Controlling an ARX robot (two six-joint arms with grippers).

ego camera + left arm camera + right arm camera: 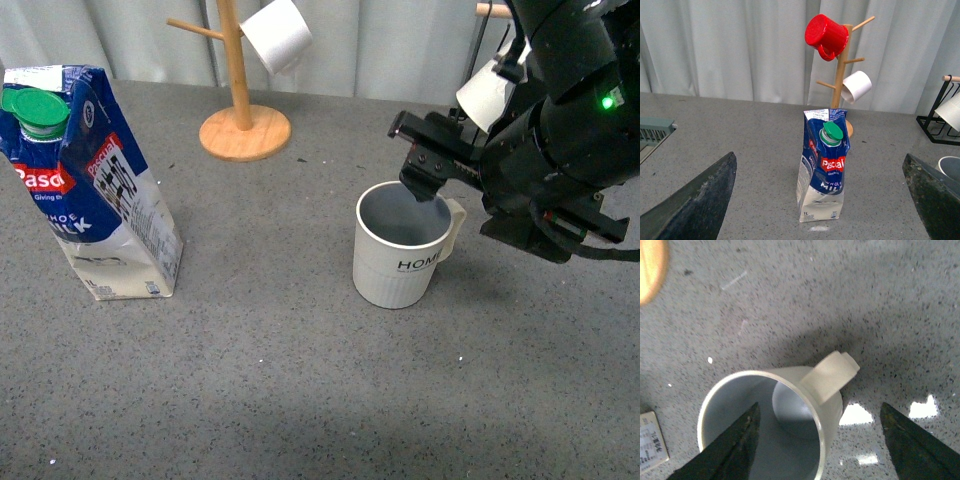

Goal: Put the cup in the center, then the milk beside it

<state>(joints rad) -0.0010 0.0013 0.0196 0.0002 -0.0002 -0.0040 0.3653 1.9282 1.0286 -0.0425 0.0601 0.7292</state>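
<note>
The cup (400, 262), an off-white mug with black "HOME" lettering, stands upright near the table's middle, handle to the right. My right gripper (438, 192) is open just over its rim. In the right wrist view one finger (735, 450) is inside the cup (832, 374) and the other finger (915, 445) is outside past the handle, neither touching. The milk (95, 190), a blue-and-white carton with a green cap, stands at the left. My left gripper (815, 210) is open and empty, facing the milk (822, 170) from some way off; it is out of the front view.
A wooden mug tree (243, 125) with a white mug (277, 35) stands at the back; the left wrist view shows a red mug (826, 35) on it too. A black rack (935, 125) with a white mug (487, 95) is at the back right.
</note>
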